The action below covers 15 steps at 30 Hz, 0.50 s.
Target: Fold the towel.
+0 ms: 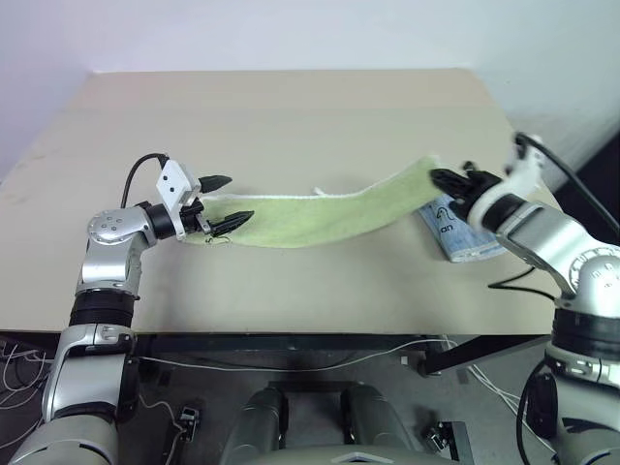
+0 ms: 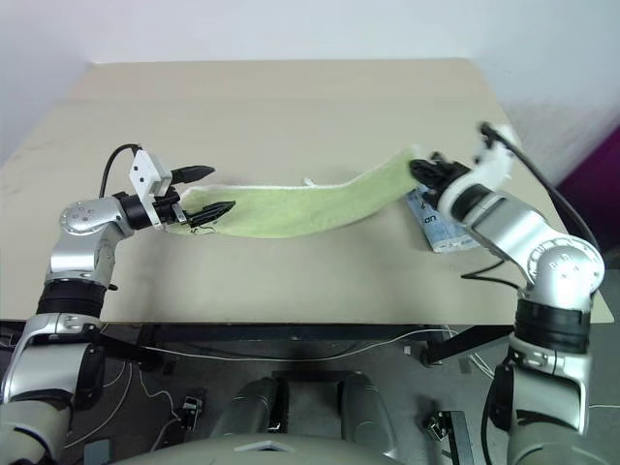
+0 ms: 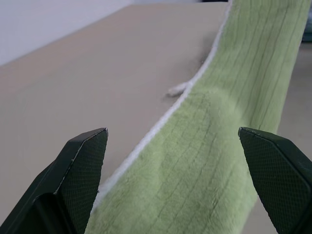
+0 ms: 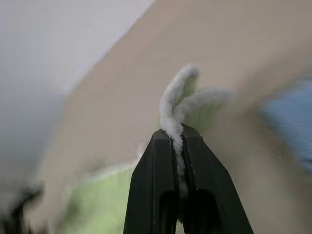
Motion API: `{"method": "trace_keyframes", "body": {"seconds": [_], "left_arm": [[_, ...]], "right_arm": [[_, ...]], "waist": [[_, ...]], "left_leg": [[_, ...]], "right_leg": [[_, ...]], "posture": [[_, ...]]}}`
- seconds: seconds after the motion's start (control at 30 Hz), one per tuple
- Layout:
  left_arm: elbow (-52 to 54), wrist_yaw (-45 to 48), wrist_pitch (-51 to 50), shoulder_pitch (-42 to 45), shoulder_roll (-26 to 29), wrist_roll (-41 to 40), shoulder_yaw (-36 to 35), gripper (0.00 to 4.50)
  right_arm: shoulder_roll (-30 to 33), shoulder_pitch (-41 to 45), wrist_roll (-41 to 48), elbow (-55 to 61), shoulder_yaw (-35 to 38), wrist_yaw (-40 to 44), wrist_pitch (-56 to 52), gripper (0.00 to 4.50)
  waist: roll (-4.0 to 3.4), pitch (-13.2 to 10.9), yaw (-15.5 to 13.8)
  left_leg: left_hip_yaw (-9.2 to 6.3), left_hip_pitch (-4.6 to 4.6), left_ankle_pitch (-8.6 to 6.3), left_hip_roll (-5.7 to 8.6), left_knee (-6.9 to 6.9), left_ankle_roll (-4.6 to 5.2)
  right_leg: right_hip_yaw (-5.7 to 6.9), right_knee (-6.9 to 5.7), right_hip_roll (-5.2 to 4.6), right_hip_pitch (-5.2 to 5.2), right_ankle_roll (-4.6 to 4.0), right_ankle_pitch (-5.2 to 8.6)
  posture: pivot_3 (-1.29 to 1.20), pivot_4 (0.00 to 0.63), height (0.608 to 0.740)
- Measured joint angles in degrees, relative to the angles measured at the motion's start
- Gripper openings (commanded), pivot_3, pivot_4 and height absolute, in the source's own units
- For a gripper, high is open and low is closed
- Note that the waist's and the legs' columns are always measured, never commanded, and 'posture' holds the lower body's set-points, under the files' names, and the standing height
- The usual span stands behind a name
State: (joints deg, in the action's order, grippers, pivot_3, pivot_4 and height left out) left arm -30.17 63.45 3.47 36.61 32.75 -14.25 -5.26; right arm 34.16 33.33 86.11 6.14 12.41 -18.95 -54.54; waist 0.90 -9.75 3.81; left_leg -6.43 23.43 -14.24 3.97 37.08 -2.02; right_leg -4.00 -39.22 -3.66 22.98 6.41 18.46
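Observation:
The towel [image 1: 320,218] is a long light yellow-green strip with white edging, stretched across the table from left to right. My right gripper [image 1: 438,177] is shut on its right end, and that end is raised off the table. In the right wrist view the white edge of the towel [image 4: 181,92] sticks out from between the closed fingers of the right gripper [image 4: 178,132]. My left gripper [image 1: 237,199] is open at the towel's left end, one finger on each side of the cloth. The left wrist view shows the towel [image 3: 219,146] running away between the fingertips [image 3: 90,151].
A folded light blue towel [image 1: 455,237] with white edging lies on the table just below my right gripper, near the right edge. The beige table [image 1: 291,116] reaches back to a pale wall. Cables hang under its front edge.

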Motion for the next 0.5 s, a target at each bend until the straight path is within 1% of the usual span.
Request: {"method": "trace_keyframes", "body": {"seconds": [0.07,0.13,0.2,0.27,0.37,0.5], "left_arm": [[-0.02,-0.1,0.08,0.09,-0.94,0.01,0.11,4.5],[-0.03,-0.15,0.24,0.14,-1.38,0.02,0.4,4.5],[0.01,-0.32,0.45,0.18,-1.49,0.01,0.46,4.5],[0.09,-0.62,0.49,0.08,-1.51,-0.01,0.42,4.5],[1.0,-1.18,0.5,-0.44,-1.68,-0.06,0.4,4.5],[2.63,-1.95,0.41,-1.99,-1.8,-0.18,0.27,4.5]], "right_arm": [[-1.24,3.69,-4.63,1.56,-6.98,5.43,-2.65,0.03],[-4.13,6.28,-8.66,1.08,-11.91,9.31,-4.01,0.03],[-6.98,8.48,-13.54,-1.18,-16.44,13.06,-4.38,0.03],[-10.18,11.46,-19.98,-5.87,-20.35,16.84,-3.87,0.03],[-14.81,14.84,-28.32,-13.46,-23.62,21.73,-1.58,0.03],[-19.39,16.21,-36.39,-21.3,-24.43,25.92,0.62,0.03]], "waist": [[0.0,0.0,0.09],[0.01,0.0,0.01],[0.01,0.0,-0.02],[0.01,0.0,-0.09],[0.01,0.0,-0.13],[0.01,0.0,-0.03]], "left_leg": [[-0.01,0.01,0.0,-0.01,0.0,0.0],[-0.02,0.04,0.0,0.0,0.02,0.0],[-0.02,0.07,0.0,0.03,0.02,0.0],[-0.02,0.09,0.0,0.06,0.02,-0.01],[-0.02,0.12,0.0,0.08,0.0,-0.01],[-0.02,0.15,0.01,0.09,-0.02,-0.01]], "right_leg": [[0.01,0.01,0.0,0.0,0.0,0.0],[0.02,0.02,-0.01,0.02,0.0,0.0],[0.02,0.01,-0.03,0.07,0.0,0.0],[0.02,-0.01,-0.02,0.11,0.0,0.0],[0.03,-0.01,-0.01,0.16,0.0,0.0],[0.02,-0.02,-0.03,0.23,0.0,0.0]], "posture": [[0.0,0.15,0.74],[0.0,0.15,0.74],[0.0,0.15,0.74],[0.0,0.15,0.74],[0.0,0.15,0.74],[0.0,0.15,0.74]]}}
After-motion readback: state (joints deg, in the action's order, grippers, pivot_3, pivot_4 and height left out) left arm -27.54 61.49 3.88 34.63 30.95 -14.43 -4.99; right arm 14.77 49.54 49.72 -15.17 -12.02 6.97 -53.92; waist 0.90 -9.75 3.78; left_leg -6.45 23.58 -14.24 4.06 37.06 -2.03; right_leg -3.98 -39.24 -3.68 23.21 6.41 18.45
